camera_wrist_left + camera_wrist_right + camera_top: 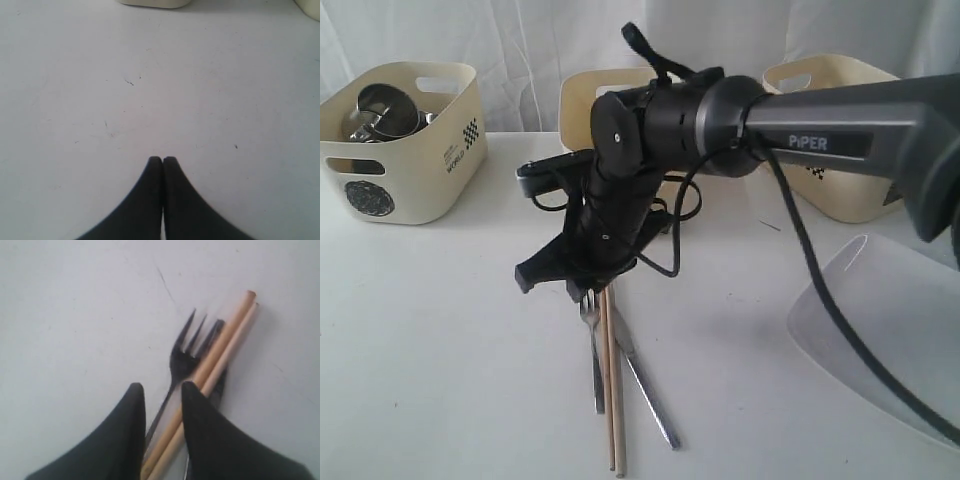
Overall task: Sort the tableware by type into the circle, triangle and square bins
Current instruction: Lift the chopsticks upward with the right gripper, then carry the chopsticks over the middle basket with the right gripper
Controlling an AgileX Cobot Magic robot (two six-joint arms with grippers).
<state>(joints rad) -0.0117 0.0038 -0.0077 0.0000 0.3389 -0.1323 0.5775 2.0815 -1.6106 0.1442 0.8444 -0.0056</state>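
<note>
White table [420,380] w/ cream bins [420,165], white curtain [520,50] behind.

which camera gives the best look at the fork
Right wrist view: the fork shows large, tines and neck clear, beside the chopsticks. The exterior view shows it small, head partly under the right arm. The left wrist view misses it.

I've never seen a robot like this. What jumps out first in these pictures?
A big black arm marked PiPER reaches in from the right, its claw straddling a fork and two wooden chopsticks lying bunched on the white table. A cream bin at the back left holds shiny steel mugs, and a large clear plastic dish lies at the right.
</note>
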